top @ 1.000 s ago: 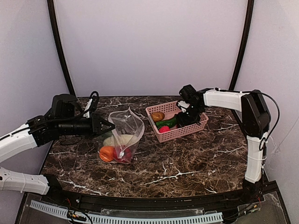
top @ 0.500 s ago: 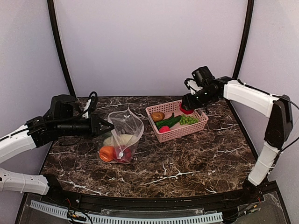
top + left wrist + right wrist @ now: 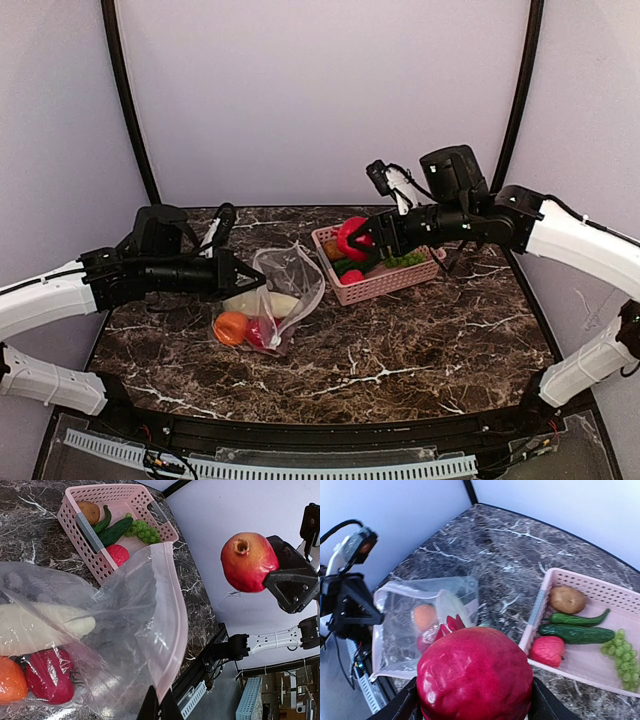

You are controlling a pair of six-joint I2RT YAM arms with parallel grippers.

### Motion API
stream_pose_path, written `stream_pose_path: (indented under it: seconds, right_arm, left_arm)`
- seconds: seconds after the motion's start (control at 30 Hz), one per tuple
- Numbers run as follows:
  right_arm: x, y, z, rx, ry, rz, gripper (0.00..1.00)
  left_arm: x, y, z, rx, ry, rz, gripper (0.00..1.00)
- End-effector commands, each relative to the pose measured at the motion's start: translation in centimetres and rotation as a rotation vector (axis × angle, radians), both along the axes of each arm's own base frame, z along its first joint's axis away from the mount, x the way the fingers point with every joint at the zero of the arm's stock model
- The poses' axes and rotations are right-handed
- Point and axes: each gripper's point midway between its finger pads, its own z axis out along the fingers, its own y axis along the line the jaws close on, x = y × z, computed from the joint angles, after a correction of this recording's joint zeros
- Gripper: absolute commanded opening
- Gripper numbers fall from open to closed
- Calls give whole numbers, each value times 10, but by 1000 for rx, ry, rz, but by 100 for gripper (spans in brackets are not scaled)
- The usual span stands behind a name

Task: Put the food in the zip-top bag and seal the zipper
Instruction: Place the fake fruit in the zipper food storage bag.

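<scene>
While the left pincer (image 3: 160,709), clenched on its rim, held the zip-top bag (image 3: 125,625) open on the worktop (image 3: 400,340), the right pincer (image 3: 362,240) gripped a pomegranate (image 3: 475,672) aloft, apparently awaiting lowering into that mouth.

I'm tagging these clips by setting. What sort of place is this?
Most likely a robotics lab bench, not a kitchen: a left arm and right arm fixed at the edge of a marble-look table, plain pale panels closing it in, and toy produce in a pink basket.
</scene>
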Motion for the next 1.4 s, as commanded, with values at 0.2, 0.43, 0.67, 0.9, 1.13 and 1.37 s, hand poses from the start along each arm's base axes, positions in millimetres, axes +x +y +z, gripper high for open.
stream_pose_path:
  seconds: [0.2,0.43,0.67,0.9,1.13,1.37]
  right_arm:
    - [-76,56,17,179,-26,244,61]
    - [-73,83,-12,5,-77,125,61]
    - [-50,96,-53,-145,-45,-35,61]
    - [-48,128,-70,-153,-24,18,62]
    - [-33,152,-73,-133,-59,-6,65]
    - [-18,160,-77,-135,-81,-42,70]
  left_arm:
    - [-6,-12,32,-95,-59,-23,1]
    - [-8,-17,30,-101,-66,-27,1]
    - [-11,-21,34,-112,-76,-50,1]
    - [-18,-15,30,-106,-64,-56,1]
    - [-21,-11,34,-119,-70,-50,1]
    - [-22,-11,38,-127,-78,-52,1]
